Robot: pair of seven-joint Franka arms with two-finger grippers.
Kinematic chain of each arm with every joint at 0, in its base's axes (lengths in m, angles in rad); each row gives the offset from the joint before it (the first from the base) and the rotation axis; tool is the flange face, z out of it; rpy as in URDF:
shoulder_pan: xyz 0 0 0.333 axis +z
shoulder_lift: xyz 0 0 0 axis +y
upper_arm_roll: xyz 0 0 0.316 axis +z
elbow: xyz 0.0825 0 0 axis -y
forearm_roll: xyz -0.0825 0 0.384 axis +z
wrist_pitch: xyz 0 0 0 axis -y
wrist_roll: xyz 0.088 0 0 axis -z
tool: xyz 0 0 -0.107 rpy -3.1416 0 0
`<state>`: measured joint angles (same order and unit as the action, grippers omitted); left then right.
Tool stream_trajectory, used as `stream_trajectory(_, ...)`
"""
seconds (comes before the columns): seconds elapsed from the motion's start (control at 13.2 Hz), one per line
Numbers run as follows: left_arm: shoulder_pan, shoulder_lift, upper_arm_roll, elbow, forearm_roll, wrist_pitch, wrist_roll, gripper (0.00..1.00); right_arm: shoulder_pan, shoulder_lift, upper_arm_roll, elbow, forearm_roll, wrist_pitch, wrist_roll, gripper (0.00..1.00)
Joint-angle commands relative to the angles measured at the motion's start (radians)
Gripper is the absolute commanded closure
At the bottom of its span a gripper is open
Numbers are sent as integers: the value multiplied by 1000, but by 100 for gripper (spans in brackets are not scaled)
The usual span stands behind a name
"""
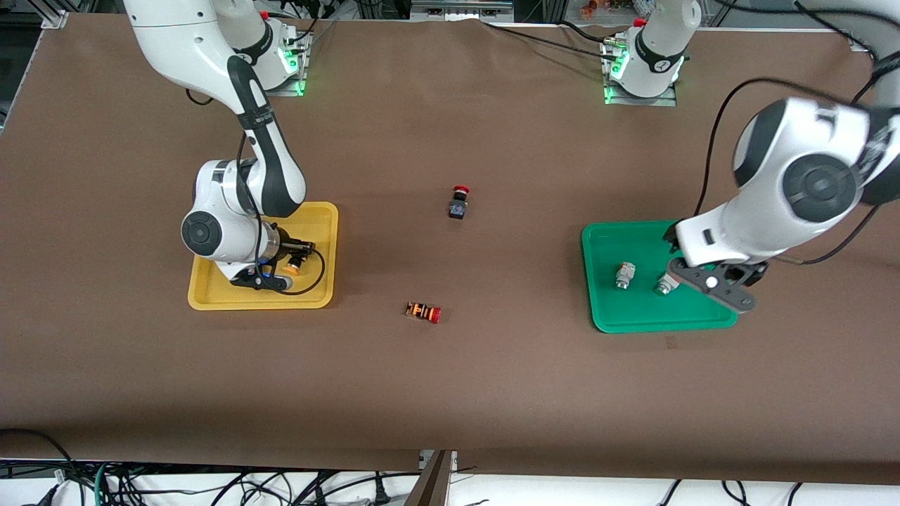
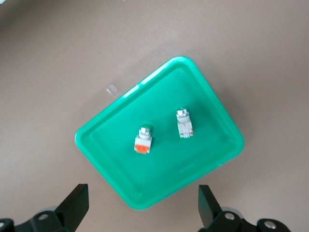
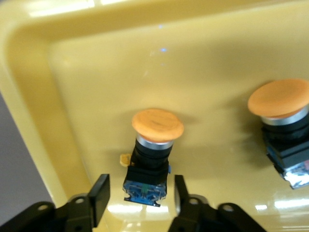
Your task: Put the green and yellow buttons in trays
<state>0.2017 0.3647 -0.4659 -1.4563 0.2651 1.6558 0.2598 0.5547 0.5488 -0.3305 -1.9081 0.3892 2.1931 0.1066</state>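
Note:
Two yellow-capped black buttons stand in the yellow tray [image 1: 318, 219], one between my right gripper's fingers [image 3: 150, 154], one beside it [image 3: 282, 123]. My right gripper [image 3: 140, 195] is open, its fingers on either side of the first button's base with a gap on each side. In the front view this gripper [image 1: 285, 263] is low in the tray, one yellow cap [image 1: 294, 266] shows, and the other is hidden under the arm. Two white-bodied green buttons [image 1: 624, 274] [image 1: 664, 284] lie in the green tray [image 1: 633, 239]. My left gripper [image 1: 709, 281] hangs open and empty above that tray [image 2: 203, 92].
A black-bodied switch with a red cap [image 1: 458, 202] stands mid-table between the trays. An orange-striped switch with a red cap [image 1: 423, 312] lies nearer the front camera. Brown table surface surrounds both trays.

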Motion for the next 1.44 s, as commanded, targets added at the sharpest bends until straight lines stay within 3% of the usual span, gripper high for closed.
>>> stream_trajectory(0.0, -75, -71, 114, 39, -76, -79, -65, 0, -7, -62, -7, 55, 5, -60, 27, 2)
stream_trajectory(0.15, -259, -183, 401, 2, -237, -44, -210, 0, 16, -101, -15, 105, -88, -108, 42, 2)
stream_trajectory(0.23, -283, -249, 464, -56, -271, -13, -250, 0, 21, -149, -10, 112, -155, -114, 51, 2)
stream_trajectory(0.45, -280, -413, 463, -266, -265, 1, -261, 0, 22, -295, -5, 112, -231, -208, 45, 1)
stream_trajectory(0.91, -283, -394, 434, -253, -264, -14, -248, 0, -2, -542, -1, 106, -358, -412, -22, 1)
stream_trajectory(0.98, -283, -395, 431, -253, -264, -16, -249, 0, -69, -556, 36, 110, -371, -438, -68, 1)
stream_trajectory(1.29, -281, -395, 432, -253, -264, -18, -246, 0, -414, -583, 341, 113, -375, -458, -154, 1)
stream_trajectory(1.36, -281, -394, 432, -250, -264, -18, -246, 0, -421, -583, 352, 116, -378, -458, -156, 1)
